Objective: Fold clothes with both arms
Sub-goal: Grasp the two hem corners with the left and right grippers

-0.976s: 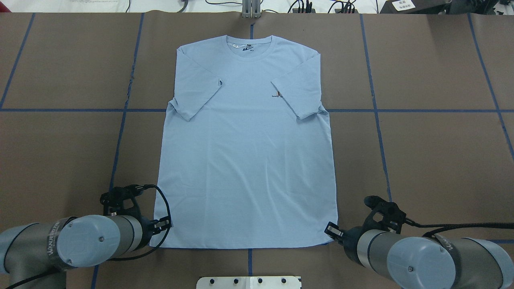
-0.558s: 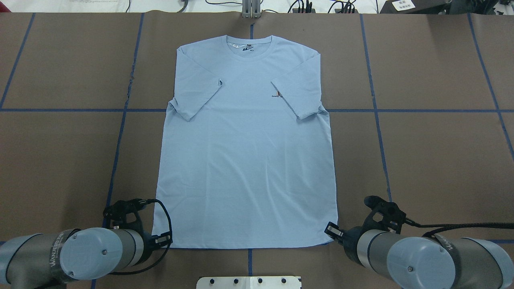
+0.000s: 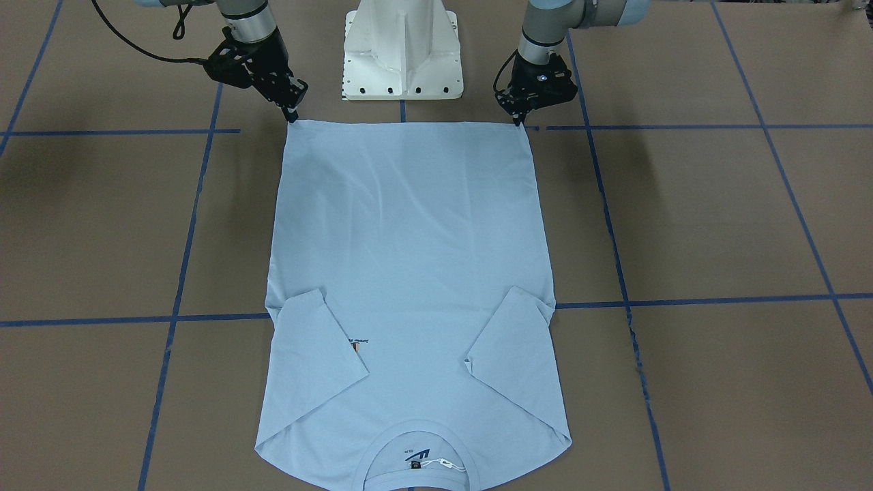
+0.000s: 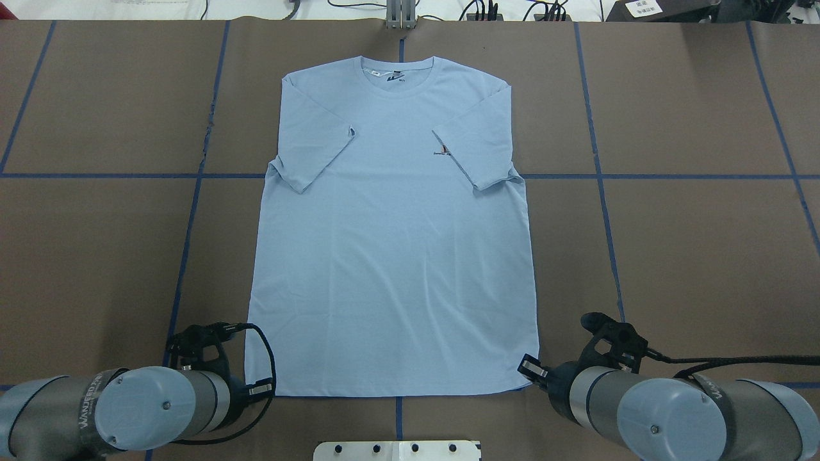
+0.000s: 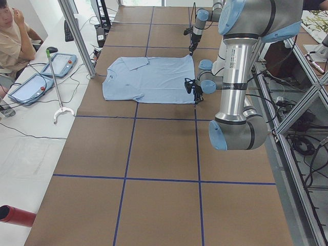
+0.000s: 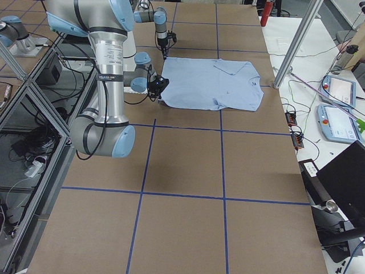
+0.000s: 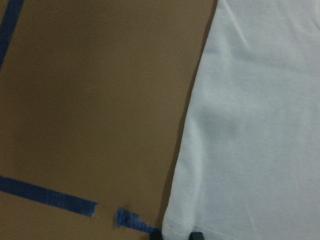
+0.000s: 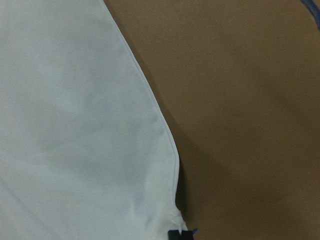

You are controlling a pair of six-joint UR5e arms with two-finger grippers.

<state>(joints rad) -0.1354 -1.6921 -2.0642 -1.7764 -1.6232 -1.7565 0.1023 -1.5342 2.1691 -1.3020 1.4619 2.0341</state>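
Nearest to the robot, in front of the white pedestal base, both arms reach down to the brown table. The left gripper stands at one corner of the hem and the right gripper at the other corner. In each wrist view, a dark fingertip touches the cloth just at that corner. The right fingers are shut at the cloth, and the left ones are still apart; whether they are closing on it or have released it, one cannot tell.

The light blue T-shirt lies flat and face up in the middle of the table, across the blue tape lines, with the hem toward the robot. Farther away, both sleeves are folded inward over the chest, and one of them partly covers the small chest print. Farthest away is the round collar with a dark label inside.
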